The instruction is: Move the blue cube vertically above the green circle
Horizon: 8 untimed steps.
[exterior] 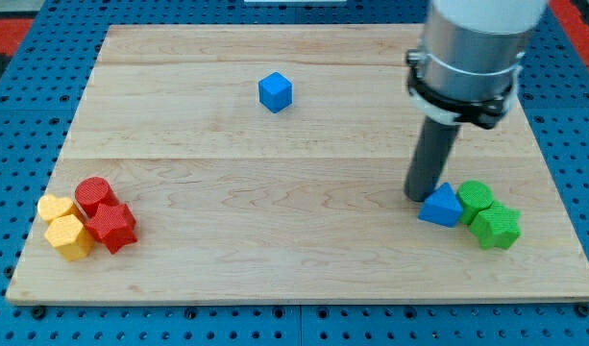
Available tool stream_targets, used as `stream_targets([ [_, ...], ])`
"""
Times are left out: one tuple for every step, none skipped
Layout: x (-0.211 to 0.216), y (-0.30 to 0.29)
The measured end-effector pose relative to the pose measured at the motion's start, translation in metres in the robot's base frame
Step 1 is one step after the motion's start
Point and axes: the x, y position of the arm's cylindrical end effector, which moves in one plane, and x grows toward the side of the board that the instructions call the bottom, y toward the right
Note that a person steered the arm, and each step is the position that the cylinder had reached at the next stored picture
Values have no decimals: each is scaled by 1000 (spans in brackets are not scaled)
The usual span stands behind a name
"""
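The blue cube [275,92] sits near the view's top, left of centre, on the wooden board [275,192]. The green circle [475,197] lies at the view's right, with a green star-shaped block [495,227] touching it just below and to the right. A blue triangular block [441,207] touches the green circle's left side. My tip [421,197] stands at the upper left edge of the blue triangular block, far to the right of and below the blue cube.
At the view's bottom left is a tight cluster: a red cylinder [94,195], a red star-shaped block [111,227], and two yellow blocks [56,208] [69,236]. The board lies on a blue pegboard [25,96].
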Motion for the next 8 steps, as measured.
stream_targets([
  [-21, -48],
  [-35, -148],
  [-71, -228],
  [-143, -249],
  [-171, -186],
  [-154, -74],
  [-186, -75],
  [-176, -35],
])
